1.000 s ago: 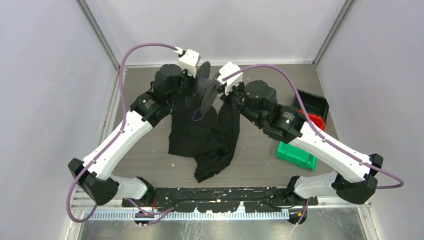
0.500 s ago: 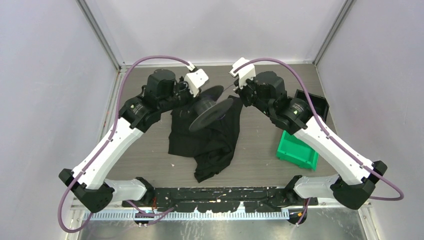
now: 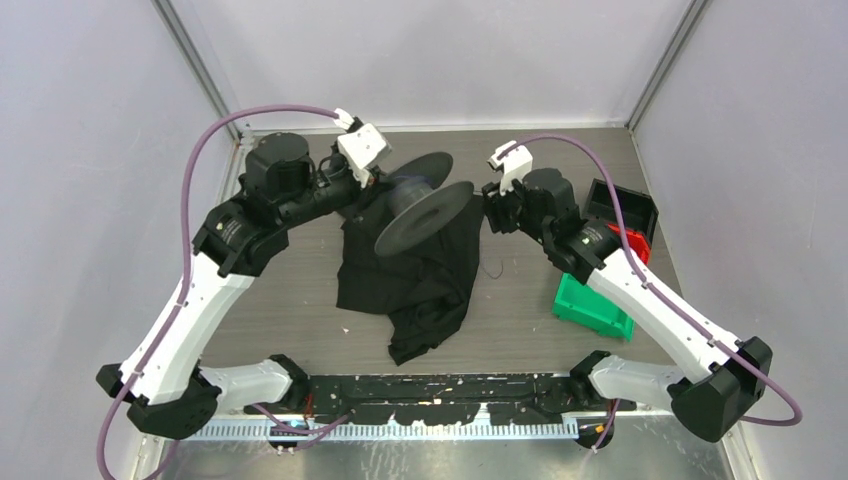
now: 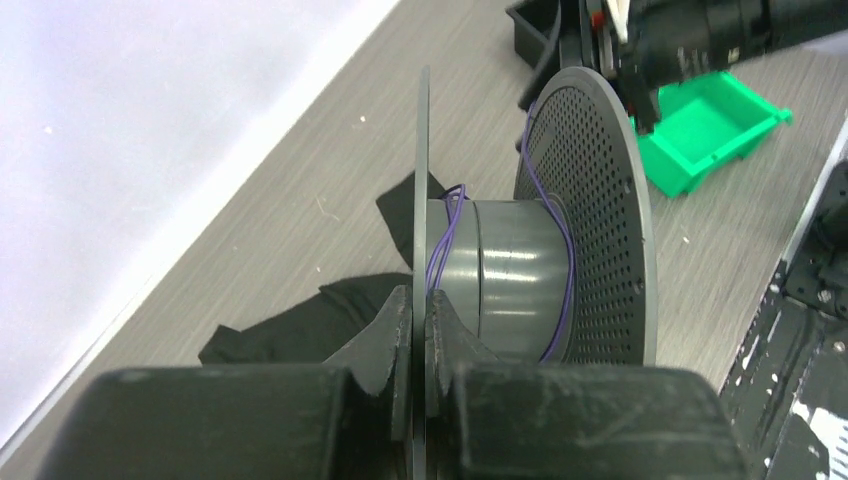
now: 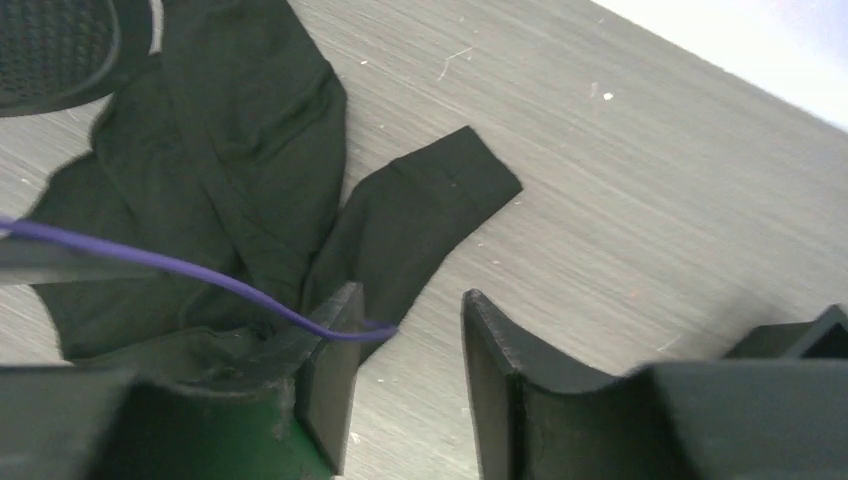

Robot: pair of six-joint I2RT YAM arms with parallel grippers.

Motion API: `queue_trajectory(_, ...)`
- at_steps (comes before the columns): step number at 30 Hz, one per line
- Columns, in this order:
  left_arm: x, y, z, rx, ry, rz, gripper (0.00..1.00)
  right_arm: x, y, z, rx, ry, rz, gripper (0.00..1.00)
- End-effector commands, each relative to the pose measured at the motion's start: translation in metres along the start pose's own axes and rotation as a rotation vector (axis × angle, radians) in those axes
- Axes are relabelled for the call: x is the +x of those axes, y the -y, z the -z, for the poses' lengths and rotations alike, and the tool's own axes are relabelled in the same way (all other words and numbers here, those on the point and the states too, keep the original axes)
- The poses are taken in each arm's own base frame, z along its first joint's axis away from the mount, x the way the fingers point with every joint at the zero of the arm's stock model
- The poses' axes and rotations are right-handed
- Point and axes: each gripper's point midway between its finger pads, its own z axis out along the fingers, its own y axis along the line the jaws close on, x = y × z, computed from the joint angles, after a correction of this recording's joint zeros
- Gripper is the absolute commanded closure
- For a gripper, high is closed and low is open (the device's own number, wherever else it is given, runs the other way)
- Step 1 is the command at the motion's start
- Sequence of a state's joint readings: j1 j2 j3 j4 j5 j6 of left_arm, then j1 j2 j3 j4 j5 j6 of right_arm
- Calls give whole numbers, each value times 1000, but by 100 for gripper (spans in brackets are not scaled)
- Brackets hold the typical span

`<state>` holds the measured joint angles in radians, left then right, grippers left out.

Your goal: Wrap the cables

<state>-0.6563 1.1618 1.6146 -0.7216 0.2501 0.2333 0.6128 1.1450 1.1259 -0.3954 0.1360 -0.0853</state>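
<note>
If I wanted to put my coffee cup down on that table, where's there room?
Best is the bare tabletop between the black garment and the green bin. Another strip lies between the garment and the left arm. The far middle is crowded by the spool and the right arm; the black bin takes the right edge.

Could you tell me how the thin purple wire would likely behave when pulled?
Probably floppy: the wire curves limply across one finger of the open right tool. Likely to slip free, being thread-thin. Its loose turns on the spool may shift.
</note>
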Motion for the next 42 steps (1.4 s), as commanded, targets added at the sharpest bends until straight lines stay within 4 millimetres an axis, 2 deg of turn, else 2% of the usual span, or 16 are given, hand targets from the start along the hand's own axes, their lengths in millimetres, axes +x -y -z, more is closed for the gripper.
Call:
queue_trajectory(1,-67,-18,31,-109,233,28,100,-27,-7,2,-26,161,-157,45)
queue_trajectory(2,-71,-20,35,-121,248,29,100,-24,-8,1,-29,165,-172,36)
queue_trajectory(5,-83,-25,48,-156,287,52,100,-16,-10,2,-37,161,-190,23)
queue_trajectory(9,-94,-35,62,-220,322,106,100,-7,-10,5,-36,148,-198,15)
queue_trajectory(14,-105,-51,79,-323,374,168,100,-6,-7,14,-29,171,-236,6)
queue_trajectory(19,-116,-59,92,-373,406,174,100,-13,-15,20,-77,227,-345,5)
queue_trajectory(22,-119,-58,94,-370,411,173,100,-22,-2,24,-6,268,-515,1)
queue_trajectory(29,-120,-57,92,-365,430,212,100,-53,-25,35,-178,369,-807,0)
queue_trajectory(33,-118,-58,91,-370,429,212,100,-64,-33,38,-249,407,-855,0)
queue_trajectory(35,-118,-58,90,-369,430,214,100,-68,-45,38,-315,390,-857,1)
queue_trajectory(42,-121,-60,92,-376,450,218,100,-69,-65,32,-410,357,-842,4)
